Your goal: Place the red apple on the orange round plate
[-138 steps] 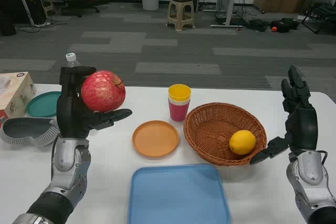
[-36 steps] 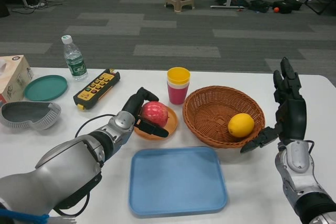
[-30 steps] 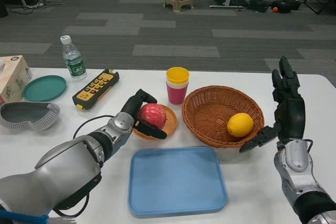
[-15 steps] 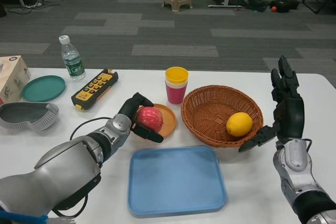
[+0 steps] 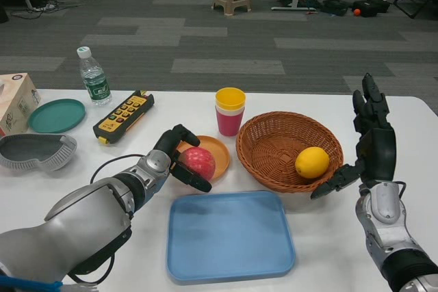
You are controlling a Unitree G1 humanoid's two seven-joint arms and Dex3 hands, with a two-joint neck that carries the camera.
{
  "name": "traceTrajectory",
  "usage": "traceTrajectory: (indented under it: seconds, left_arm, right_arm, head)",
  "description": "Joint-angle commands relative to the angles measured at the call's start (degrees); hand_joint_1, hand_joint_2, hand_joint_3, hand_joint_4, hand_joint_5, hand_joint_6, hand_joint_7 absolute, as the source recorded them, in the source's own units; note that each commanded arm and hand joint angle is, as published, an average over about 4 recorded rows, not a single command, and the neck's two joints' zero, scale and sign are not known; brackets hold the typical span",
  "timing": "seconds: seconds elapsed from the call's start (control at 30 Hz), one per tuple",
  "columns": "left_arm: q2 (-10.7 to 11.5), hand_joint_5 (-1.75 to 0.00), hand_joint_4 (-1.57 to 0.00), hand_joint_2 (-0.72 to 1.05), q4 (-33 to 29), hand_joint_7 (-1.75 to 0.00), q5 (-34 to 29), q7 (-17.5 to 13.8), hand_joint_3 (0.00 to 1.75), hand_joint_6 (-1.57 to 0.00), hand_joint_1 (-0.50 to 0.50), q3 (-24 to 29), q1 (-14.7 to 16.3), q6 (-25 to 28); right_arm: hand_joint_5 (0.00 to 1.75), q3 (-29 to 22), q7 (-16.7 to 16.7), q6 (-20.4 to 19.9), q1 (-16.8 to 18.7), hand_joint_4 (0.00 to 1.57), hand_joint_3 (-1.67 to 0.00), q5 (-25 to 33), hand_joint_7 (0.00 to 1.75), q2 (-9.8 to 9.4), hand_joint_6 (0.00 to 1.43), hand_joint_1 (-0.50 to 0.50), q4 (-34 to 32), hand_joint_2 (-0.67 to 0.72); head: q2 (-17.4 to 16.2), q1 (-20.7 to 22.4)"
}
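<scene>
The red apple (image 5: pixel 197 162) sits on the left part of the orange round plate (image 5: pixel 216 152), and the left robot hand (image 5: pixel 176 161) is right against it on the apple's left. One dark finger curves over the top of the fruit and another runs under its near side, so the fingers look loosely cupped around it; whether they are gripping or have let go I cannot tell from here. The apple lies just to the right of that palm, and being round it has no long axis to speak of. My guess is the next move turns on drawing the hand off to the left without nudging the fruit over the plate's left rim.

The right robot hand (image 5: pixel 369 148) is well apart, raised upright beyond the wicker basket (image 5: pixel 274 148) with its fingers spread and nothing in them; the left is far the nearer one.

As for containers: the basket holds a single lemon (image 5: pixel 313 162), the blue tray (image 5: pixel 230 236) on the near surface (image 5: pixel 102 162) carries nothing, and the stacked cups (image 5: pixel 230 110) stand just behind the plate.
</scene>
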Motion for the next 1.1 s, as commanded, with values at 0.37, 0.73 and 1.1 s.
traceTrajectory:
  seconds: [0.37,0.73,1.1]
  left_arm:
    - [1.04,-1.75,-0.18,-0.37,0.31,-1.68,0.22,3.07,0.02,-0.25,0.5,4.49,-1.17,0.28]
    - [1.08,-1.75,0.0,0.29,-0.09,-1.4,0.04,2.85,0.04,-0.06,0.5,11.89,0.85,-4.51]
    - [1.37,-1.75,0.0,-0.28,-8.02,-0.77,-9.52,-4.8,0.07,0.0,0.47,24.81,8.85,-15.14]
  right_arm:
    - [0.0,-0.43,-0.27,-0.33,0.49,0.0,0.0,0.18,0.0,0.32,0.0,0.21,0.1,0.72]
    - [0.0,-0.73,-0.27,-0.33,1.11,0.0,0.0,0.25,0.0,0.26,0.0,0.21,-0.3,0.72]
    - [0.0,-1.46,-0.27,-0.33,1.83,0.0,0.0,0.27,0.0,0.15,0.0,0.22,-0.98,0.72]
  head:
    - [-0.29,-0.23]
    - [-0.36,-0.27]
    - [-0.13,0.18]
